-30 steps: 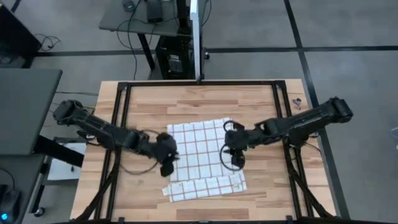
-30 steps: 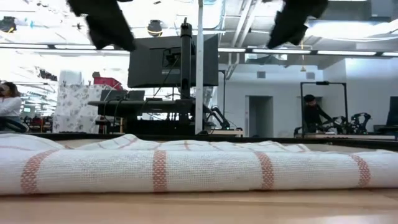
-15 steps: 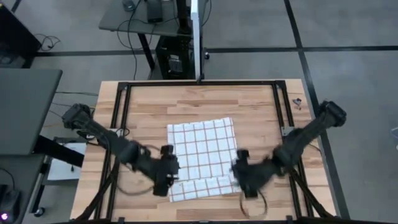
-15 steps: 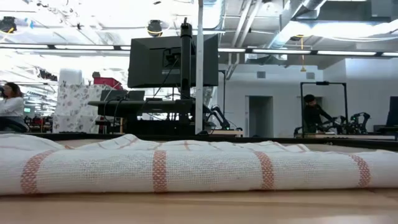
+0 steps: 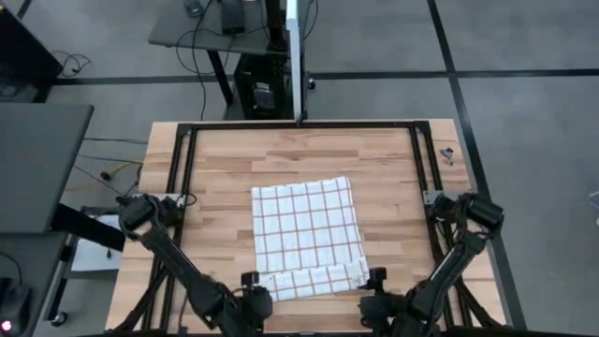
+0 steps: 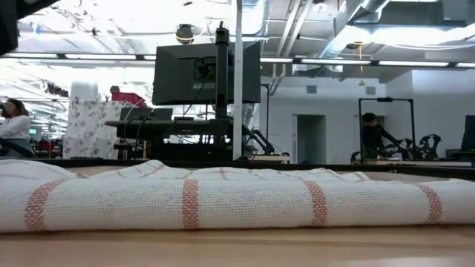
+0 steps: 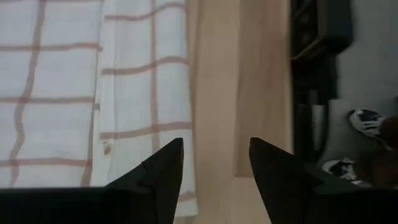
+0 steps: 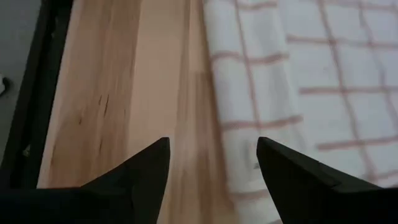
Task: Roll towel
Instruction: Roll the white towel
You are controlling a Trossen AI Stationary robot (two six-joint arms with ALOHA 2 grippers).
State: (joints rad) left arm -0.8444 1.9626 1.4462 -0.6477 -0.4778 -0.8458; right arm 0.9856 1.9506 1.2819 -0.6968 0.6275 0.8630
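The white towel (image 5: 304, 225) with red-brown grid lines lies spread in the middle of the table. Its near end is folded over into a narrow band (image 5: 309, 281). That band fills the low view (image 6: 223, 200). My left gripper (image 5: 251, 304) is open and empty just beyond the band's left end, near the table's near edge. In the left wrist view the gripper (image 7: 216, 146) is beside the towel's folded near edge. My right gripper (image 5: 374, 300) is open and empty at the band's right end. In the right wrist view the gripper (image 8: 212, 143) is over the folded band's edge, one finger over wood and the other over the towel (image 8: 298, 81).
A black metal frame (image 5: 178, 187) runs along the table's sides and far edge. A post and monitor stand (image 5: 295, 56) rise behind the far edge. People sit in the room beyond (image 6: 375, 133). Shoes (image 7: 367, 121) show on the floor past the table's edge.
Both grippers have gone from over the towel's middle toward the table's near edge, the left to the left end of the folded band and the right to its right end. The towel has stayed as it was.
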